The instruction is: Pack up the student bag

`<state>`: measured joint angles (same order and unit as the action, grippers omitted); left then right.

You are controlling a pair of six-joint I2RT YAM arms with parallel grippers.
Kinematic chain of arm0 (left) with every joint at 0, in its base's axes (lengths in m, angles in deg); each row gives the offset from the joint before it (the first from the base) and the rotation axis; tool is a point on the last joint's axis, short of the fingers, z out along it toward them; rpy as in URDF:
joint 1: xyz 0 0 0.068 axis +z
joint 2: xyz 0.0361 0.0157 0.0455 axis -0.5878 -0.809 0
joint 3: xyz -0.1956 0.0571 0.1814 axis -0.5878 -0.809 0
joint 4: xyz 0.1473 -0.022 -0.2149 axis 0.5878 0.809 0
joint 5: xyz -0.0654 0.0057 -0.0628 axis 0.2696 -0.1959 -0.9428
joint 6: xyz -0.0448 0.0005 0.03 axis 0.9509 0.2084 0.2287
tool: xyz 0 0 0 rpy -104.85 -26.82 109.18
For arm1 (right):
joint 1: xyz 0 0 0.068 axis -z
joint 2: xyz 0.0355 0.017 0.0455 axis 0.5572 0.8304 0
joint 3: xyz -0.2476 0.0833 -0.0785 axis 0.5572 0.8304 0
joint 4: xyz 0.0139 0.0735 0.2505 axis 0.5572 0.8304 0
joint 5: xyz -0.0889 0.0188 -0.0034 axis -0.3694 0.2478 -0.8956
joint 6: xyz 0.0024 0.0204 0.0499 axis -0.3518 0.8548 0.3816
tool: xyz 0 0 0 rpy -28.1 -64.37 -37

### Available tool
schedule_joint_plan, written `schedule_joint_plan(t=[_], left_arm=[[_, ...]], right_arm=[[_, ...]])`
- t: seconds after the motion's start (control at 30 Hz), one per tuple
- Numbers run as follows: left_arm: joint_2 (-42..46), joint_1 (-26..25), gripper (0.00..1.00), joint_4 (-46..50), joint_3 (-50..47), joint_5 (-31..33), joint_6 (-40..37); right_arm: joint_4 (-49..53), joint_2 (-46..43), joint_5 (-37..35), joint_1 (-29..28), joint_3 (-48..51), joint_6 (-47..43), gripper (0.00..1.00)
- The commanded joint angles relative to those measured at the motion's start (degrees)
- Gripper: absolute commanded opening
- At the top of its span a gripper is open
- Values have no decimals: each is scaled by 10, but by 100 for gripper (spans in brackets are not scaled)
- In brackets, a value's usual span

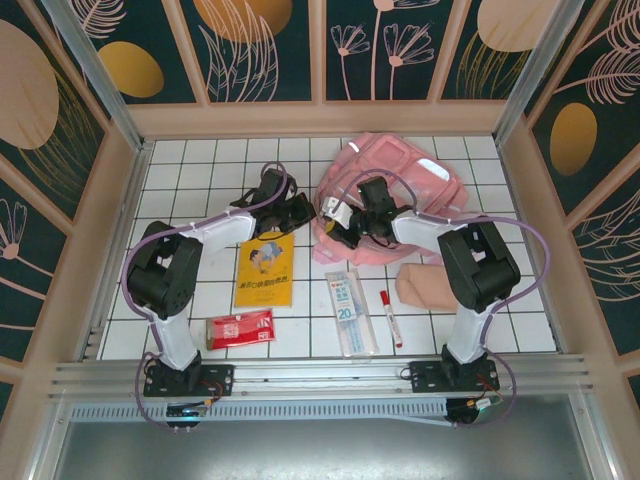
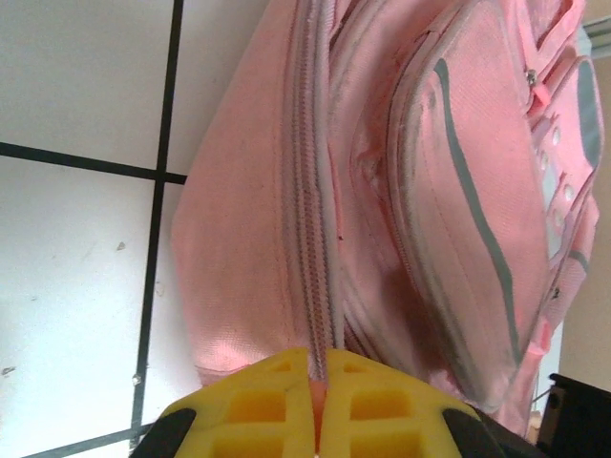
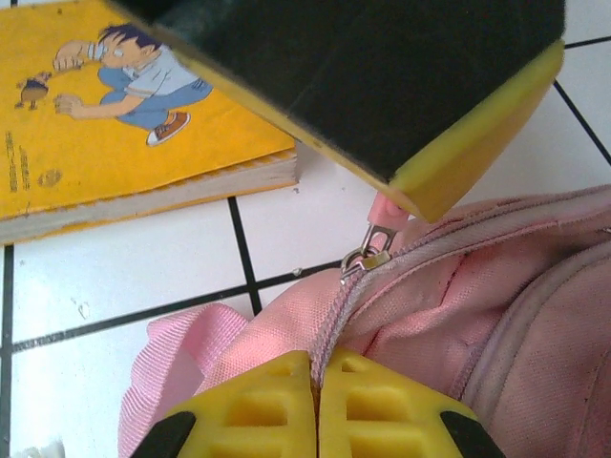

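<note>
The student bag is a pink backpack lying at the back middle of the tiled table. My left gripper reaches its left end and is shut on the pink zip pull. In the left wrist view the yellow fingertips pinch the pull at the foot of the closed zip line. My right gripper is shut on the bag's fabric along the zip seam, just below the metal slider. In the top view it sits close beside the left gripper.
A yellow book lies just in front of the grippers. A red packet, a clear ruler pack and a red marker sit nearer the front edge. A beige-pink pouch lies by the right arm.
</note>
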<state>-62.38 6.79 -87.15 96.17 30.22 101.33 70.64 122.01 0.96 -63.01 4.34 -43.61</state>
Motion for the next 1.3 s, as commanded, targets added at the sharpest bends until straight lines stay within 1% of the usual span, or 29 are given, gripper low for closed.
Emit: schedule_joint_plan(t=[0.0, 0.13, 0.2, 0.27, 0.4, 0.5, 0.67, 0.73, 0.77, 0.83, 0.9, 0.97, 1.03, 1.1, 1.17, 1.23, 1.27], left_arm=[[11, 58, 0, -3, 19, 76, -45], [-20, 83, 0, 17, 56, 89, -92], [-34, 88, 0, 26, 75, 82, -100], [-43, 88, 0, 27, 87, 71, -96], [-48, 89, 0, 29, 101, 58, -81], [-32, 92, 0, 42, 98, 71, -69], [12, 106, 0, 23, 49, 72, -20], [19, 119, 0, 27, 34, 72, 9], [22, 123, 0, 25, 24, 67, 22], [28, 124, 0, 20, 3, 67, 53], [39, 123, 0, -5, -38, 58, 111], [47, 123, 0, -16, -68, 60, 148], [48, 126, 0, 6, -75, 80, 166], [50, 127, 0, 29, -77, 101, 188], [55, 127, 6, 40, -82, 98, 210], [57, 127, 17, 38, -88, 76, 227], [57, 127, 21, 40, -90, 67, 235]], right_arm=[[122, -29, -24, 3, -3, -111, 0], [144, -53, -55, 7, 0, -168, 0], [152, -70, -53, 9, 3, -188, 0], [146, -87, -46, 14, 8, -192, 0], [177, -108, -51, 15, 5, -215, 0], [183, -116, -71, 15, 12, -215, 0], [156, -111, -81, 13, 30, -182, 0], [130, -102, -94, 12, 32, -146, 0], [106, -95, -96, 9, 32, -109, 0], [48, -86, -89, -4, 41, -41, 0], [-24, -79, -110, -19, 57, 34, 0], [-81, -77, -110, -39, 74, 87, 0], [-110, -71, -101, -40, 81, 135, 0], [-111, -64, -92, -41, 79, 163, 0], [-148, -62, -101, -51, 96, 213, 0], [-192, -54, -118, -73, 113, 241, 0], [-199, -49, -126, -81, 113, 244, 0]])
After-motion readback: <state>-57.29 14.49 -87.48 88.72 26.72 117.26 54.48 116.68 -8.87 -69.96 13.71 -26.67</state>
